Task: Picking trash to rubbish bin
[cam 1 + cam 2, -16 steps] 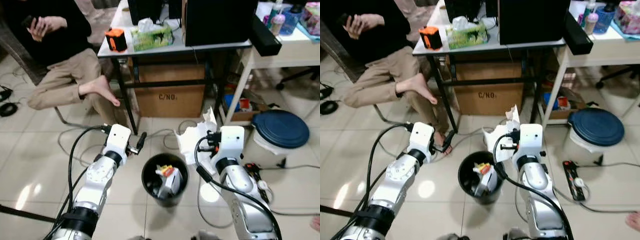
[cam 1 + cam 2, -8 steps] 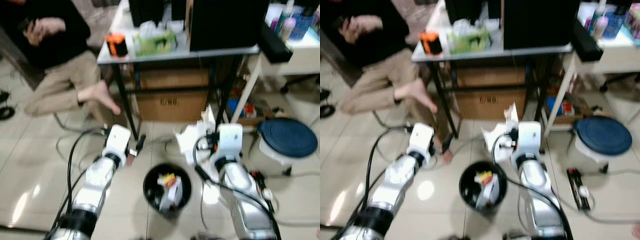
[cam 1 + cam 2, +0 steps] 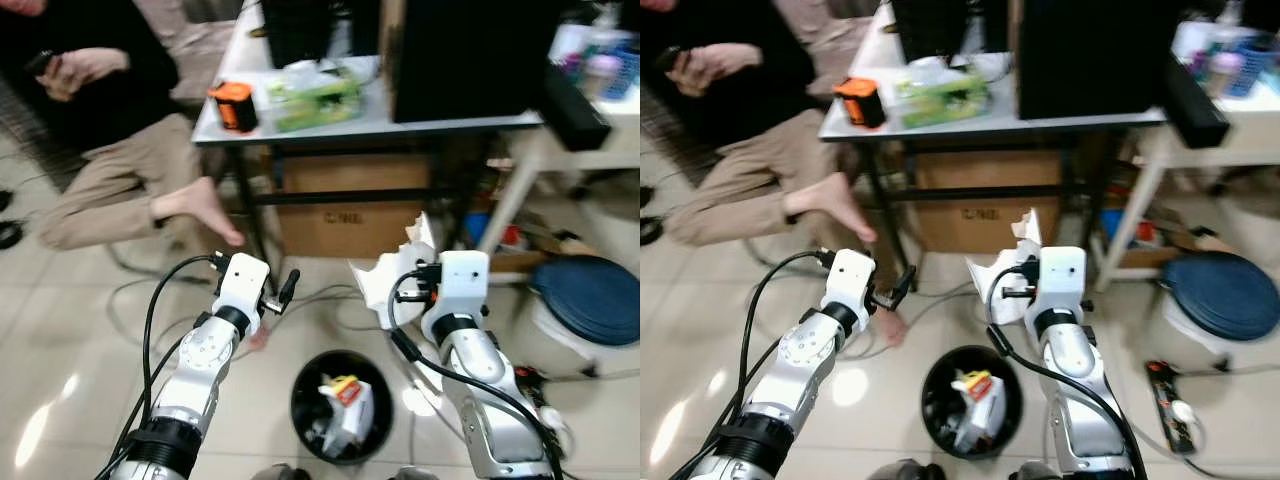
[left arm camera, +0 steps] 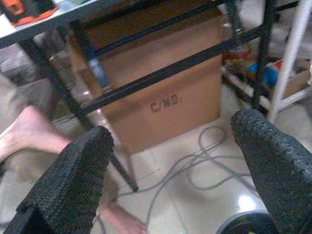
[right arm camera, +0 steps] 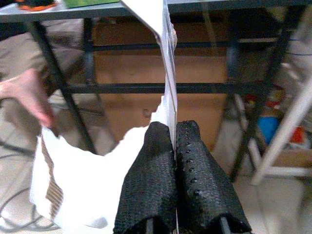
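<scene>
since a second ago the whole scene has slid down in the head views, so the camera has shifted rather than the things; the round black plastic rubbish bin now sits lower and closer to the robot's feet, and both arms keep much the same pose.

right gripper has its two black fingers pressed tight together on a torn white sheet of paper or thin plastic trash, pinching it at one edge. the sheet sticks out beside the fingers, up above the floor and just beyond the bin's far rim, not yet over the opening.

left gripper is spread wide and holds nothing, hovering over the tiled floor to the left of the bin, in front of the brown cardboard box under the grey metal-legged desk. a seated person's bare foot is near that desk's left legs.

the trash looks light but stiff enough to hold its shape, so it could catch on the bin rim; an edge pinch like this one seems enough, and a release well over the opening would suit it.
</scene>
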`<state>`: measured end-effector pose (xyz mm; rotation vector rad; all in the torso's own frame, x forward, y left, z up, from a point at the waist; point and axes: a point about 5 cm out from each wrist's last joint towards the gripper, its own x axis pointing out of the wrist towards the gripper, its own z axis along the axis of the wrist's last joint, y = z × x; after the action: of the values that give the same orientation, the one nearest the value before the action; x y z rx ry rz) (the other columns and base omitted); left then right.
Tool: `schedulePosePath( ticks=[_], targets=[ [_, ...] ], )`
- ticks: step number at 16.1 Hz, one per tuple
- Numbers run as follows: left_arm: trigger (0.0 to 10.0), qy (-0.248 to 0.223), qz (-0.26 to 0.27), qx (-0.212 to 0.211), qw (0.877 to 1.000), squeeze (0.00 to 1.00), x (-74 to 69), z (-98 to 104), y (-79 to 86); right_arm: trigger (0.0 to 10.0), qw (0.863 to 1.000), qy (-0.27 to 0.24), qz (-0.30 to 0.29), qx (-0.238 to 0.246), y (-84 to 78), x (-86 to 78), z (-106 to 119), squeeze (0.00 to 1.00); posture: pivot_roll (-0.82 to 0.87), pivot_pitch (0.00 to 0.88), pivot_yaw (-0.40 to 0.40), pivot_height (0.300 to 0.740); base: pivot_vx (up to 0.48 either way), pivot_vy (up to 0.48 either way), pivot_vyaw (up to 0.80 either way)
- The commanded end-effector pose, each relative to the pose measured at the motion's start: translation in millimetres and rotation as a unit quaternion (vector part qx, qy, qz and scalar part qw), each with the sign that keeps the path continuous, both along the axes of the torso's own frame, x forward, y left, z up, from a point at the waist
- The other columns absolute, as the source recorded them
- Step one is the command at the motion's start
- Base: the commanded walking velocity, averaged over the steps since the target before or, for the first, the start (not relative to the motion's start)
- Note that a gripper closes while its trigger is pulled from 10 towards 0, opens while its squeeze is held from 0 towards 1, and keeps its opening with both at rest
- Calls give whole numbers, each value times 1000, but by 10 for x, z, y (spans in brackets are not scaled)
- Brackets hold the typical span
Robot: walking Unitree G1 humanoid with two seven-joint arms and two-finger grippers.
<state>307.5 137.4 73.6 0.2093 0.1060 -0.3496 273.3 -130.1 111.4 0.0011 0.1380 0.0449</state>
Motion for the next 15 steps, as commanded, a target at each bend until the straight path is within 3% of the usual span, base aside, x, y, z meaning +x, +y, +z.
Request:
schedulePosePath(
  ticks=[1, 4, 7, 10, 12, 13, 15],
  targets=[
    [10000, 8, -1, 0, 1000, 0, -37, -42, 2, 10000, 1000, 2, -5, -4, -28, -13, -16, 0, -63, 136, 105, 740, 0, 0, 0],
    [10000, 9, -3, 2, 1000, 0, -53, -42, 22, 10000, 1000, 9, -1, 2, 12, -20, -56, 0, -56, 151, 112, 740, 0, 0, 0],
    [10000, 6, 1, 18, 1000, 0, -88, 23, 174, 10000, 999, 37, 18, 8, 81, -6, -228, 0, -9, 231, 154, 740, 0, 0, 0],
    [10000, 10, -13, 44, 999, 0, -159, 71, 302, 10000, 997, 70, 25, 17, 47, 76, -402, 0, 35, 282, 186, 740, 0, 0, 0],
    [10000, 6, -33, 77, 997, 0, -278, 183, 485, 10000, 995, 90, 23, 29, 61, 114, -526, 0, 98, 345, 220, 740, 0, 0, 0],
    [10000, 8, -30, 95, 995, 0, -344, 261, 663, 10000, 995, 93, 35, 26, 113, 123, -577, 0, 137, 377, 245, 740, 0, 0, 0],
    [10000, 13, -22, 110, 994, 0, -379, 290, 783, 10000, 993, 97, 53, 31, 179, 162, -624, 0, 161, 393, 255, 740, 0, 0, 0]
  ],
)
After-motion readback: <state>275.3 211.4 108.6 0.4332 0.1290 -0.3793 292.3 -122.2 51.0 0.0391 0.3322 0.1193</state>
